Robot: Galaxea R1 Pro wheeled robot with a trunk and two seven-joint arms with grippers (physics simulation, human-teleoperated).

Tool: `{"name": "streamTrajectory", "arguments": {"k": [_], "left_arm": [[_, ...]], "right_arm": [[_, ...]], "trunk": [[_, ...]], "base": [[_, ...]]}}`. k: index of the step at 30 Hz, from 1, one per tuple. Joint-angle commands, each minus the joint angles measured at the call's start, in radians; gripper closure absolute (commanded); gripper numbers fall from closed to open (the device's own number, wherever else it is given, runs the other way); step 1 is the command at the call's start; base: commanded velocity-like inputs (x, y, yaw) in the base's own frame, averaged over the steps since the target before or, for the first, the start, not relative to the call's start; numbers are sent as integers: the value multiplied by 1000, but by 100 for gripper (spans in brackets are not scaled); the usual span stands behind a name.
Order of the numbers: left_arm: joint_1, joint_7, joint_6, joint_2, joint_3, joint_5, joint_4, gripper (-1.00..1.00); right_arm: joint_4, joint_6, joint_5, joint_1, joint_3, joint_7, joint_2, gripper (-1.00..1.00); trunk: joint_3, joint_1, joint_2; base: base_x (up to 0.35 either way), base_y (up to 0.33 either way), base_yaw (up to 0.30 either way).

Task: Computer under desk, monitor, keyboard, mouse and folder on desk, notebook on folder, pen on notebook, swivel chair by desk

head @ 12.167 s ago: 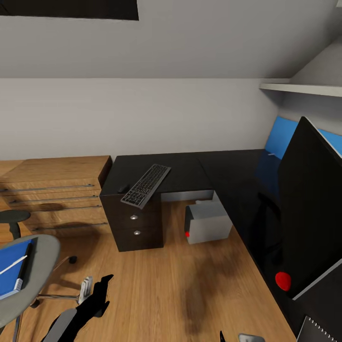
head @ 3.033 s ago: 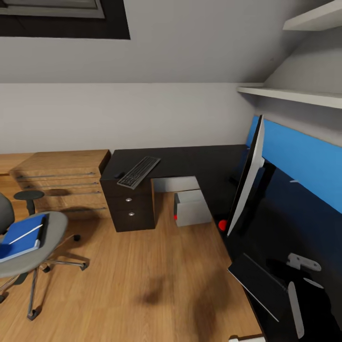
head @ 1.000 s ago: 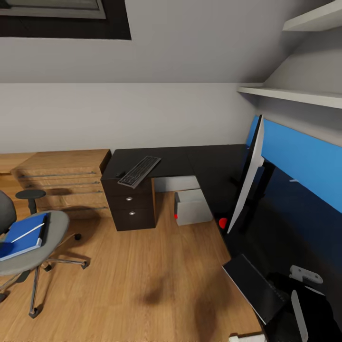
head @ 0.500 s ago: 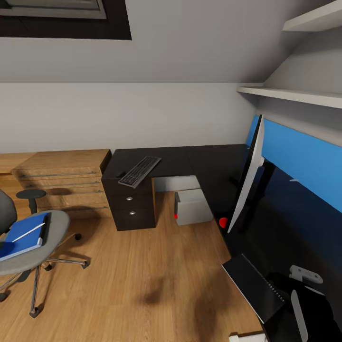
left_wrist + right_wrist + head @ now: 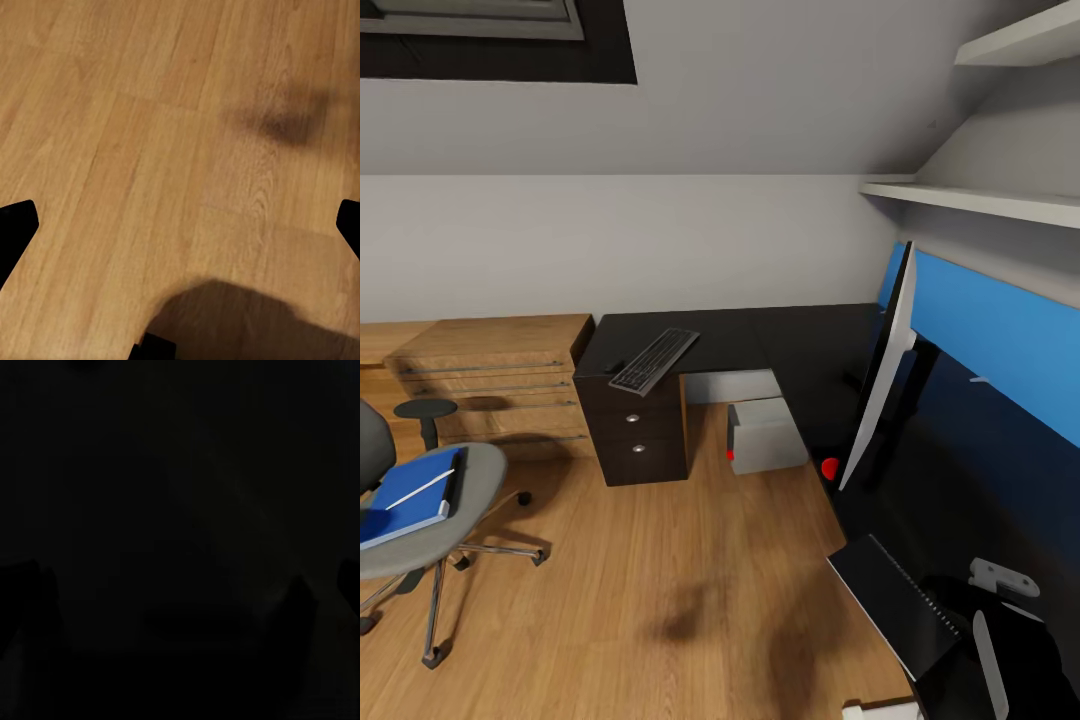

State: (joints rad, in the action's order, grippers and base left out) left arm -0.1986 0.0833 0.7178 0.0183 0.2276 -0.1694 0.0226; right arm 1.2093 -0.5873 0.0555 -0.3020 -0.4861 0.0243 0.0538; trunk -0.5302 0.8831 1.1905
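Head view shows the L-shaped black desk with the monitor already standing on its right wing, seen edge-on, and the grey computer tower on the floor in the desk's recess, so those 2 parts look done. The keyboard lies on the far left end above the drawers, well apart from the monitor, and needs moving. A red object, not the mouse, sits near the monitor's foot. The spiral notebook lies at the desk's near edge. The blue folder rests on the swivel chair, well apart from the desk, with a thin white stick, perhaps the pen, lying on it. The right gripper hangs just beside the notebook; most stacking remains, I judge. No writing is readable. Left wrist view: the left gripper's fingertips sit wide at the frame edges over bare wooden floor, spread and empty. Right wrist view: almost black, only faint finger outlines; I cannot tell whether this hand is released or clenched.
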Motion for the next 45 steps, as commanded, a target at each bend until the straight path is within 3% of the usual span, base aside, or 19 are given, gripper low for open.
{"name": "streamTrajectory", "arguments": {"k": [1, 15, 19, 20, 25, 33, 38, 45], "left_arm": [[-1, 9, 2, 0, 1, -10, -1, -100], [-1, 10, 3, -1, 1, -9, -1, -100], [-1, 10, 2, -2, 1, -9, -1, -100], [-1, 10, 2, -2, 1, -9, -1, -100], [-1, 10, 2, -4, 1, -9, -1, -100], [-1, 12, 2, -4, 1, -9, -1, -100], [-1, 14, 0, -5, 1, -9, -1, -100], [-1, 18, 0, -5, 1, -9, -1, -100]], "right_arm": [[-22, -7, 5, 0, 0, -4, 0, -100], [-9, 121, 5, 0, 11, -3, -6, -100], [16, 143, 7, 0, 52, -2, -15, -100], [34, 150, 9, 0, 82, -1, -20, -100], [69, 167, 12, 0, 151, 1, -30, -100], [86, 182, 20, 1, 194, 2, -48, -100], [90, 185, 58, 1, 241, 2, -64, -100], [90, 183, 145, 1, 286, 4, -87, -100]], "trunk": [[-1, 0, 0], [-1, 0, 0], [-1, 0, 0], [-1, 0, 0], [-1, 0, 0], [-1, 0, 0], [-1, 0, 0], [-1, 0, 0]], "base": [[0, 0, 0], [0, 0, 0], [0, 0, 0], [0, 0, 0], [0, 0, 0], [0, 0, 0], [0, 14, 0], [0, 169, 0]]}}
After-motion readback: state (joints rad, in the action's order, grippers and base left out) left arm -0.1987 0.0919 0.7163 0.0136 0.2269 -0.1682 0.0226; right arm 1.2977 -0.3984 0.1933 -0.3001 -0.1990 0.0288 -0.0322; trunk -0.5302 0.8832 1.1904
